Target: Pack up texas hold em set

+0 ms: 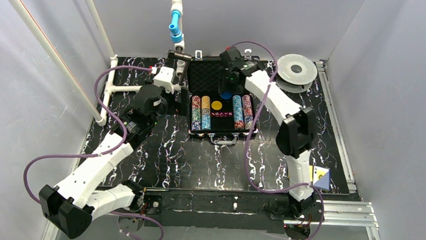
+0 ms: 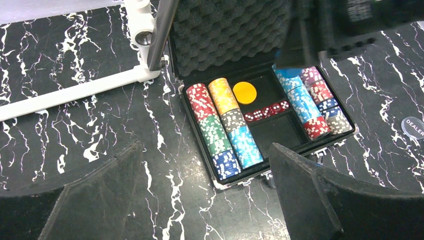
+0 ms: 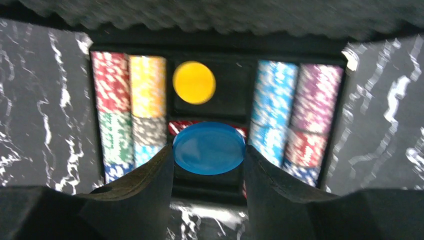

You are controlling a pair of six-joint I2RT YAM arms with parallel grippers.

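The black briefcase (image 1: pixel 221 136) lies open mid-table, its foam lid (image 1: pixel 204 78) laid back. Rows of poker chips (image 2: pixel 220 125) fill both sides, and a yellow disc (image 2: pixel 244 92) and red dice (image 2: pixel 267 111) lie in the middle slot. My right gripper (image 3: pixel 209 152) hangs over the case centre, shut on a blue disc (image 3: pixel 209 148) held flat between its fingers; the disc hides part of the dice. My left gripper (image 2: pixel 205 147) stands open and empty above the table by the case's left front corner.
A round white-grey spool (image 1: pixel 296 69) sits at the back right. White pipes (image 1: pixel 109 87) and a metal rod (image 2: pixel 160 30) stand left of the case. A clear dealer button (image 2: pixel 413 127) lies right of the case, and a blue-and-yellow card (image 1: pixel 320 178) by the right arm's base.
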